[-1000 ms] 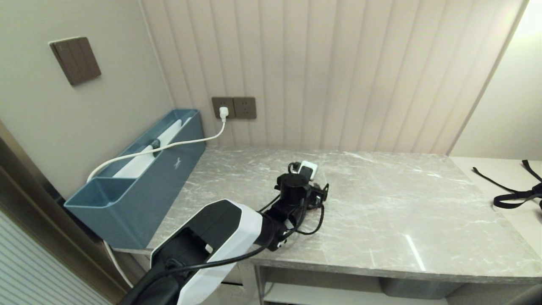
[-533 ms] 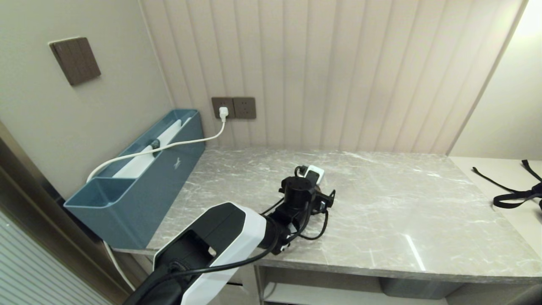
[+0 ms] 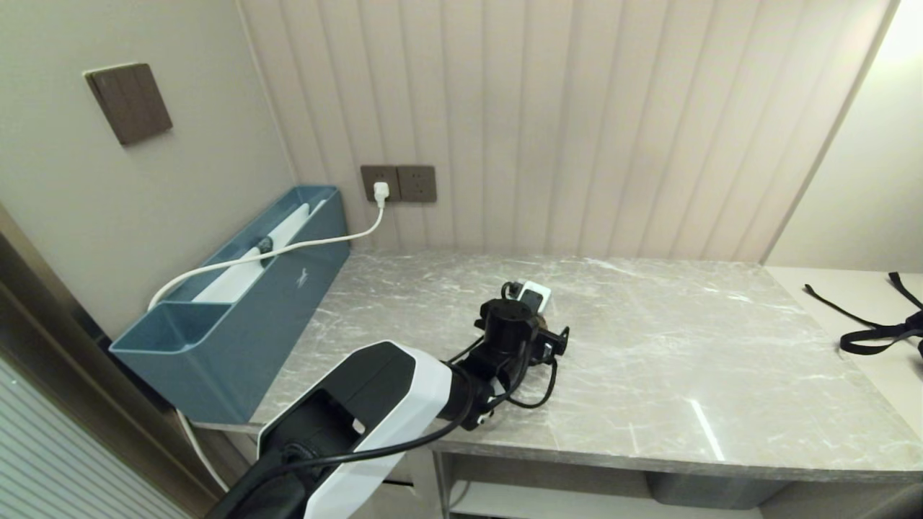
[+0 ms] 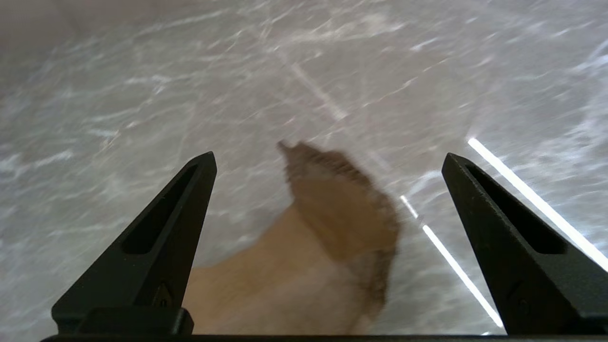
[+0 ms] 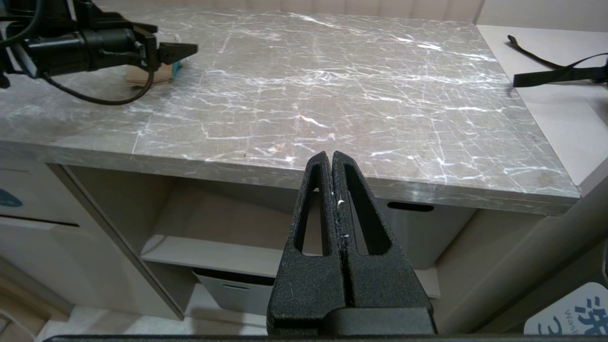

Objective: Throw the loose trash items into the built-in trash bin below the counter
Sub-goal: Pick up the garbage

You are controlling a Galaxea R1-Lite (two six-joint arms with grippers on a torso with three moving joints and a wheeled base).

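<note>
Cardboard scrap (image 4: 327,228) lies on the counter (image 3: 649,375) at twelve o'clock between my left gripper (image 4: 327,161) fingers, which have just spread wide; closing on it should come next. My right gripper (image 5: 332,164) hangs pinched shut, idle.

Place: a furnished room in a home or hotel, at a built-in vanity or utility nook.
Bench (image 3: 649,346): grey marble-look slab with white veining and a thick edge, set against the wall.
Walls: beige vertical panelling (image 3: 562,122) behind, plain cream wall at left.
Fittings: brown switch plate (image 3: 128,102); brown double socket (image 3: 399,183) with a white plug and cord.
Storage: long blue box (image 3: 238,303) on the bench; open shelf (image 5: 213,254) below with grey tubs (image 5: 418,232); beige cabinet front (image 5: 28,237) beside it.
</note>
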